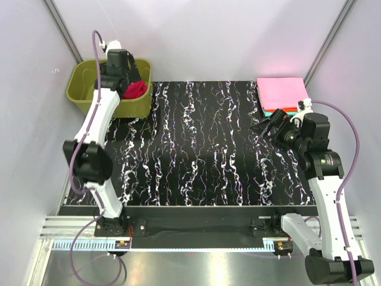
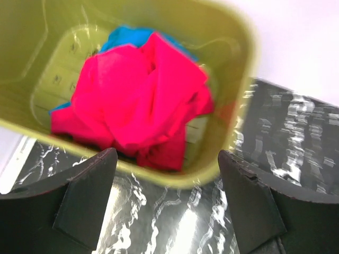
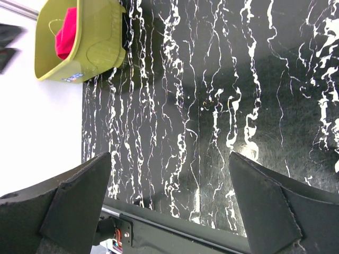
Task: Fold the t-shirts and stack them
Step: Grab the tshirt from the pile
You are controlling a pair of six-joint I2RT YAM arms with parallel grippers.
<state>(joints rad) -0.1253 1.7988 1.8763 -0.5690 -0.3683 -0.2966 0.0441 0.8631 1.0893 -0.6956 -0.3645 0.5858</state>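
Note:
A crumpled crimson-red t-shirt [image 2: 137, 100] lies in the olive-green tub [image 2: 233, 90], with a blue t-shirt [image 2: 127, 36] under it. The red one also shows in the top view [image 1: 136, 90] and the right wrist view [image 3: 66, 33]. My left gripper [image 2: 167, 206] is open and empty, just above the tub's near rim [image 1: 122, 72]. At the back right a folded stack has the light pink t-shirt [image 1: 281, 94] on top, with teal and orange edges [image 1: 280, 111] beneath. My right gripper [image 1: 268, 128] is open and empty above the mat, just in front of the stack.
The tub [image 1: 86, 89] stands at the back left corner of the black marbled mat [image 1: 202, 149]. White walls close in on the left, back and right. A metal rail [image 1: 178, 244] runs along the near edge by the arm bases.

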